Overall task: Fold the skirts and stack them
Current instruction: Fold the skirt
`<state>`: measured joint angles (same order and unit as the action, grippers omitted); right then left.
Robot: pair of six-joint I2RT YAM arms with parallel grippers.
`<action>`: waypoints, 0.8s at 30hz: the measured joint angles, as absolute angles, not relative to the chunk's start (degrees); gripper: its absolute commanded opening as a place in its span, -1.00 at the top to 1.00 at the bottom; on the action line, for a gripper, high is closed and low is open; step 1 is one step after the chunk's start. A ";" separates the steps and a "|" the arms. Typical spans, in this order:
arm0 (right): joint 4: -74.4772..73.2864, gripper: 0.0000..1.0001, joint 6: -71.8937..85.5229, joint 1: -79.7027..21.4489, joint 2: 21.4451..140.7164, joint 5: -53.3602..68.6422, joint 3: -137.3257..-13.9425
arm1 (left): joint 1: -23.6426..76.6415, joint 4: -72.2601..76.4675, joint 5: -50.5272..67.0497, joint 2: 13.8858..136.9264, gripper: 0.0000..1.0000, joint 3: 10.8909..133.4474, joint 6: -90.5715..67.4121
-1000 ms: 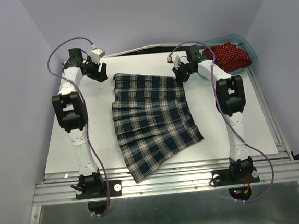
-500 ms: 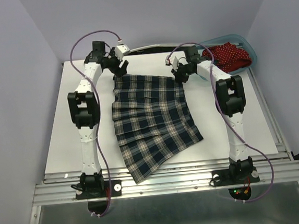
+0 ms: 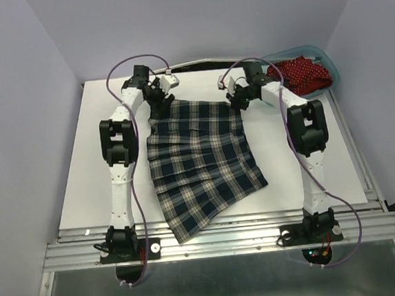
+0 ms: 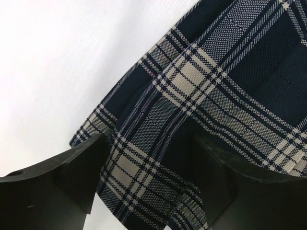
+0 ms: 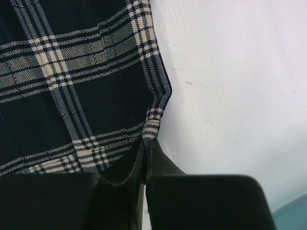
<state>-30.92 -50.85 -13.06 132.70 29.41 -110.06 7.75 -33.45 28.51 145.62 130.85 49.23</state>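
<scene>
Top view showed two skirts: one plaid skirt [image 3: 199, 162] spread flat left of the teal tub [image 3: 333, 74], one red skirt [image 3: 302, 73] inside it. Left wrist: left gripper [image 4: 148, 160] stood apart, straddling a plaid corner. Right wrist: right gripper [image 5: 145, 149] was clamped on the plaid edge.

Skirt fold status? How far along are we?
Done: nothing folded; plaid skirt lies flat. In hand: right gripper pinches its far right corner, left gripper open over the far left corner. Left: fold it, then the red skirt in the teal tub, stack.
</scene>
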 measured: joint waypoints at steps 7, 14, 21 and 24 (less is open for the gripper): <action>-29.08 0.99 -52.86 -13.58 130.19 30.15 -107.31 | 8.10 -36.49 28.42 145.62 0.70 130.89 50.81; -27.00 0.99 -51.07 -13.96 128.99 30.37 -106.10 | 8.38 -38.63 27.55 145.03 1.00 130.98 52.64; -18.33 0.99 -43.94 -14.55 127.85 27.05 -106.06 | 7.07 -36.75 23.51 142.76 1.00 132.35 49.52; -14.79 0.99 -42.13 -15.25 127.61 24.77 -106.45 | 6.74 -34.41 22.11 138.58 1.00 131.98 48.34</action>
<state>-14.79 -42.13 -15.25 127.61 24.77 -106.45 6.74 -34.41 22.11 138.58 131.98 48.34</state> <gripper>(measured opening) 0.035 0.043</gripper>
